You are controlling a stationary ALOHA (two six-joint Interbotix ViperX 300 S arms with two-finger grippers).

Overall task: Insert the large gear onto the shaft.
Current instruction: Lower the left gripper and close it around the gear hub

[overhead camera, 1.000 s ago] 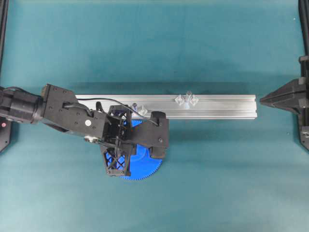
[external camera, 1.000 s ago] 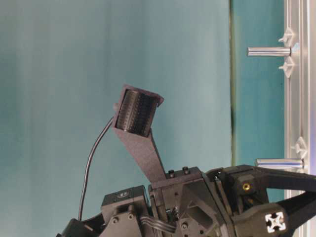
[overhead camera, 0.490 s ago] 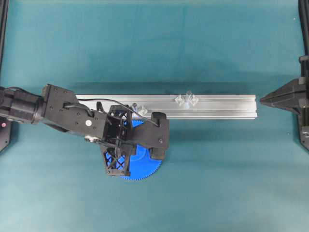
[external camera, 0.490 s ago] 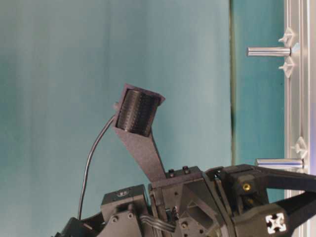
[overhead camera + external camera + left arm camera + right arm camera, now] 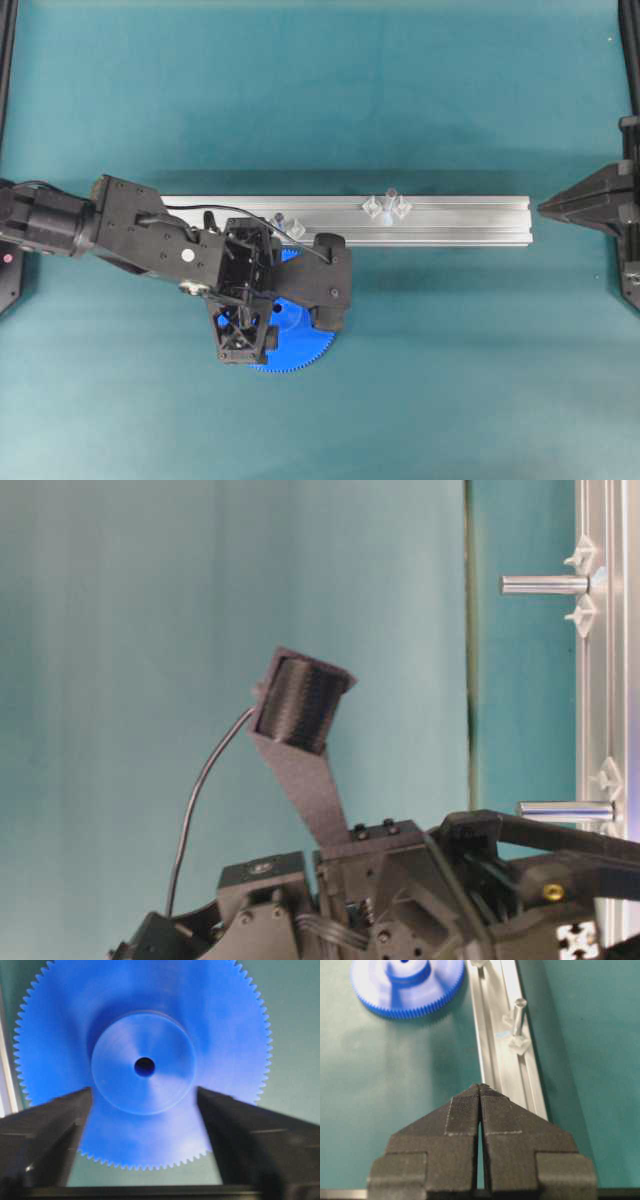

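The large gear [image 5: 145, 1020], a flat bright-blue toothed disc with a raised hub [image 5: 125, 1090], lies flat on the teal mat in front of the rail. My left gripper [image 5: 144, 1089] points down over it and is open, one dark finger [image 5: 55, 1125] on each side of the hub and just clear of it. From above, the arm hides most of the large gear [image 5: 300, 345]. The shaft [image 5: 388, 203] stands upright on the rail between two clear brackets, to the right of the gear. My right gripper [image 5: 480, 1087] is shut and empty beyond the rail's right end.
A long aluminium rail [image 5: 460, 222] runs across the middle of the mat. A second pin [image 5: 285, 222] with clear brackets stands on it right behind the left gripper [image 5: 270, 305]. Black frame posts line the left and right edges.
My left gripper's jaws have gone from shut to wide apart above the gear, and the wrist has shifted slightly. The gear and the right arm have not moved.
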